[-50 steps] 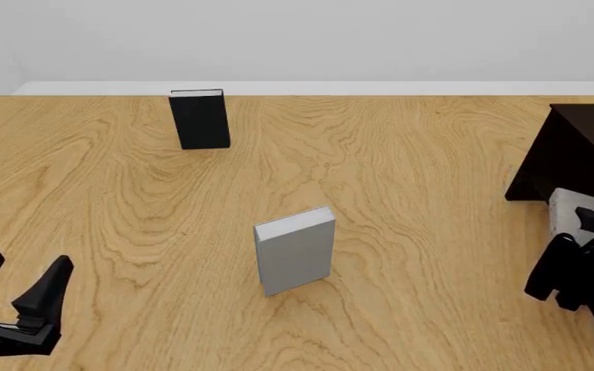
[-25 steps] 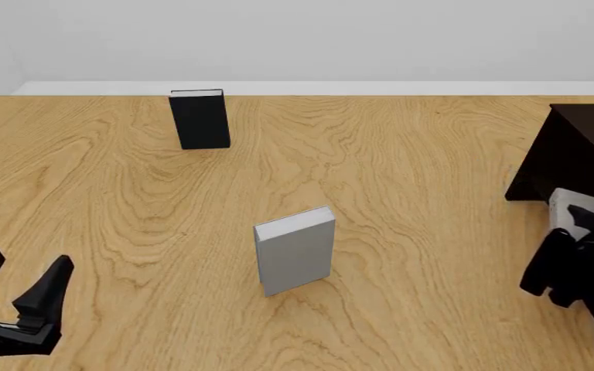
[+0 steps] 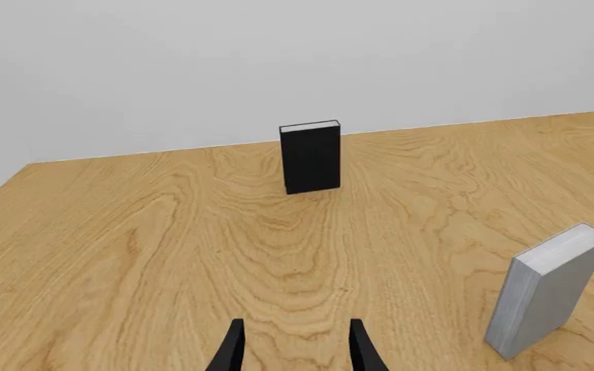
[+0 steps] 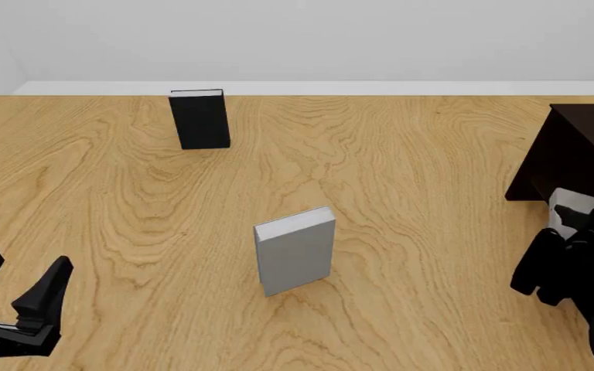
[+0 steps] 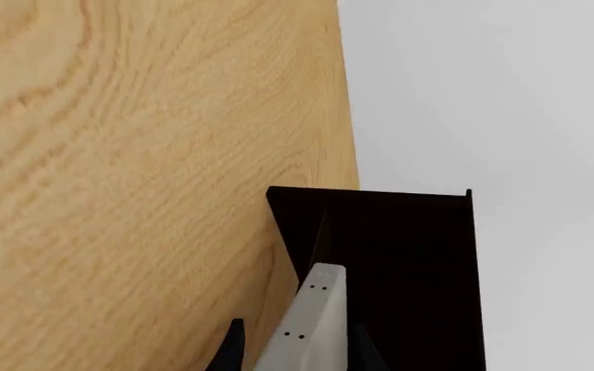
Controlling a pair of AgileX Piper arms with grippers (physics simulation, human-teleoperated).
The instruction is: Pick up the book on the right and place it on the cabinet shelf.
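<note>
At the near right edge of the table (image 4: 411, 154), our right gripper (image 4: 575, 232) is open around the book (image 5: 308, 325) just before the cabinet shelf (image 4: 575, 154). A misaligned push could catch it against the dark cabinet wall and twist it. Our left gripper (image 4: 18, 290) hangs spread. Farther off stand the grey twin (image 4: 295, 251) and the black book (image 4: 200, 118).

we see a broad worktop (image 4: 401, 162) of light oak-like wood with strong swirling grain, reaching back to a plain pale grey wall (image 4: 308, 39). a thin white strip (image 4: 380, 88) runs along their join. the light is soft and even.
</note>
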